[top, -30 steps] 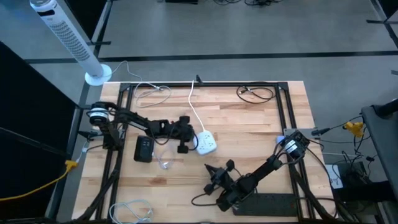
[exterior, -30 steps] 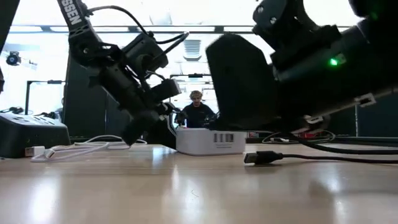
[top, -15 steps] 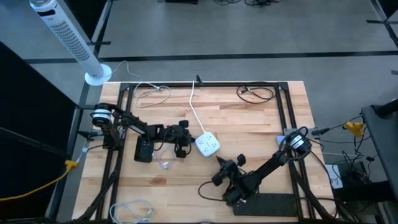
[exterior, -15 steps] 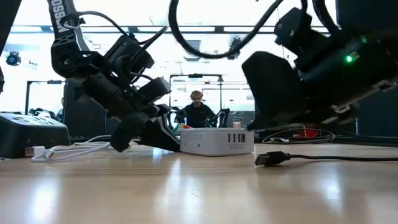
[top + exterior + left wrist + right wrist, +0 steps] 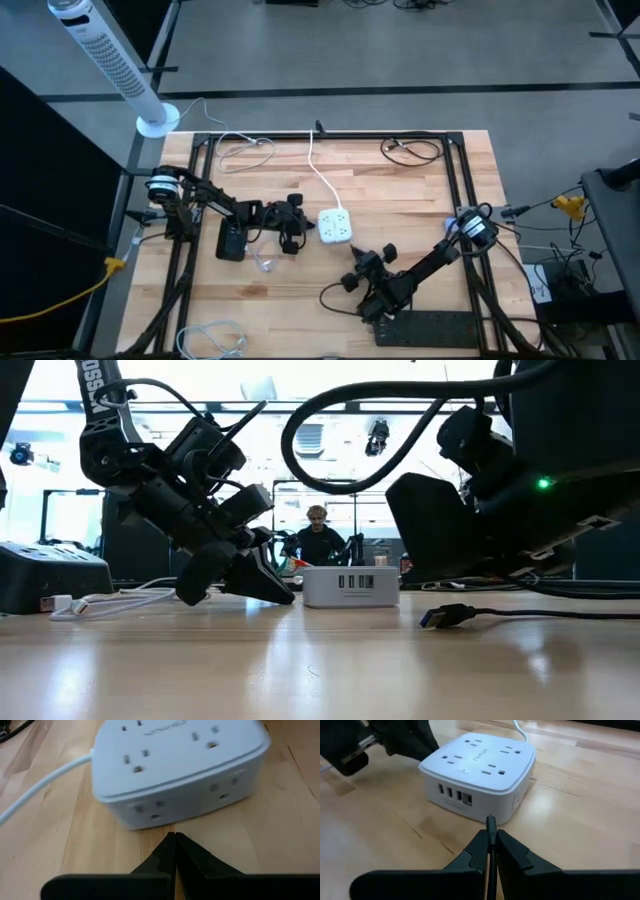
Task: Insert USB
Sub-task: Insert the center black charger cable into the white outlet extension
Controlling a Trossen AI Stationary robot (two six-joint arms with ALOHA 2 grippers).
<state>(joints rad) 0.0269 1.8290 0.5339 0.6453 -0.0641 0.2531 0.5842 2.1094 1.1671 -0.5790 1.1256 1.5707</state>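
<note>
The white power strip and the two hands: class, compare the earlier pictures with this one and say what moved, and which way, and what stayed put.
The white power strip stayed in about the same place and turned, so its USB ports now face the low camera. The left hand drew back leftward; it sits shut just behind the strip. The right hand advanced up the table toward the strip, also shut. The USB plug stays on the table, unheld.

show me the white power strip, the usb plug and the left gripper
white power strip (image 5: 336, 226): high view, its top face.
usb plug (image 5: 444, 617): low view, its dark body.
left gripper (image 5: 175, 840): left wrist view, its closed fingertips.
</note>
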